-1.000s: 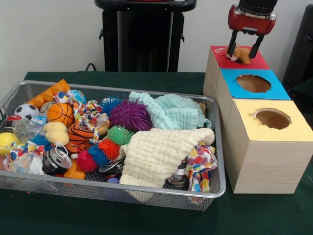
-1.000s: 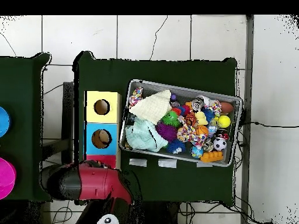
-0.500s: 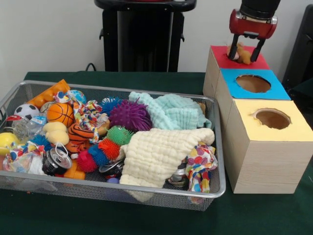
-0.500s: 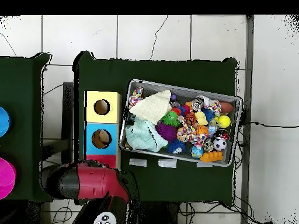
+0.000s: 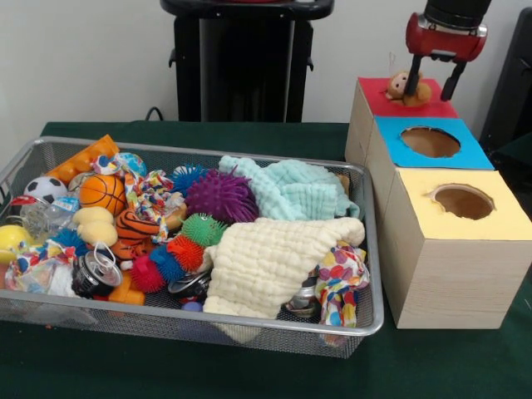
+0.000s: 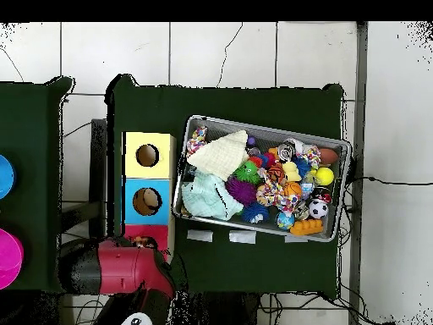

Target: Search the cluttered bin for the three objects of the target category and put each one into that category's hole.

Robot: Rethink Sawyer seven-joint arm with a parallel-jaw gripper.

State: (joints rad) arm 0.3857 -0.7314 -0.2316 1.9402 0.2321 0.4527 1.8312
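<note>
Plush toy [image 5: 406, 86], small, tan and orange, sat on the red box top [image 5: 370, 94], seemingly lodged at its hole. It looked light and squashy; a pinch across the body should hold it. The gripper [image 5: 433, 79] hung just above with fingers spread, one against the toy. Blue box [image 5: 465, 154] and yellow box [image 5: 499, 223] holes showed nothing inside. The wire bin [image 5: 372, 312] held spiky balls [image 5: 220, 196], sports balls, cloths [image 5: 266, 262] and rope toys on the green surface [image 5: 125, 366].
</note>
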